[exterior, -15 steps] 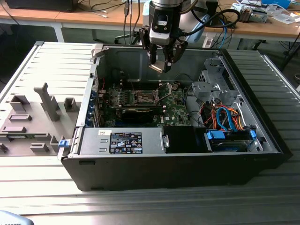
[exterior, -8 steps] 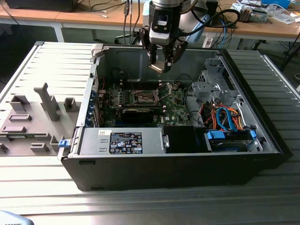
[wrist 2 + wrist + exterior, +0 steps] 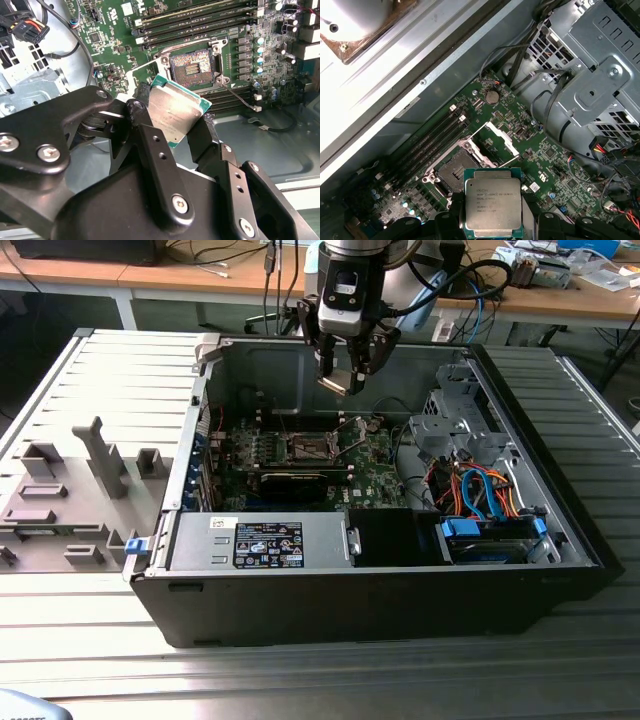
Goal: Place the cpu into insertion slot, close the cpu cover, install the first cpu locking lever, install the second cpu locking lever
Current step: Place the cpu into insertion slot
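My gripper [image 3: 342, 378] hangs inside the open computer case, above the motherboard, shut on the cpu [image 3: 335, 383]. In both wrist views the cpu [image 3: 175, 110] [image 3: 493, 204] is a silver-topped square chip with a green edge, pinched by its sides between the black fingers [image 3: 150, 135]. The insertion slot [image 3: 191, 65] [image 3: 452, 172] [image 3: 305, 447] lies below and a little away from the chip, its dark centre bare. The cpu cover [image 3: 496, 141], a silver frame, stands swung open on the slot's side.
Black memory slots [image 3: 200, 25] run beside the socket. A grey drive cage [image 3: 450, 420] and coloured cables [image 3: 480, 490] fill the case on the exterior view's right. The power supply [image 3: 270, 540] sits at the front. A grey fixture tray [image 3: 70, 490] lies outside, at the exterior view's left.
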`<control>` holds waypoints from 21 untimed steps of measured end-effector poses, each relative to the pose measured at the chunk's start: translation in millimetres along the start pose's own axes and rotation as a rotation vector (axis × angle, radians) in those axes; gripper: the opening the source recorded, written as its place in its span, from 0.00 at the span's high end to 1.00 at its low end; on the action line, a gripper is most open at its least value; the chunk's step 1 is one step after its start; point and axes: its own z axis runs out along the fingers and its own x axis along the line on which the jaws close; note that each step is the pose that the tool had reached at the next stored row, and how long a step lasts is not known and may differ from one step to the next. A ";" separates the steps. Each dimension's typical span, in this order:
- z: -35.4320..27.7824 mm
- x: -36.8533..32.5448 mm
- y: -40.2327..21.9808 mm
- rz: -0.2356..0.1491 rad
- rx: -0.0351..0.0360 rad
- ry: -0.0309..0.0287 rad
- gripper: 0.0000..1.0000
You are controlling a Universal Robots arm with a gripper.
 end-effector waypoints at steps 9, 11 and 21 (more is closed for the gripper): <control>0.0 0.0 0.0 0.010 0.0002 -0.0003 0.45; 0.0 0.0 0.0 0.013 0.0003 -0.0003 0.45; 0.0 0.0 0.0 0.017 0.0003 -0.0004 0.45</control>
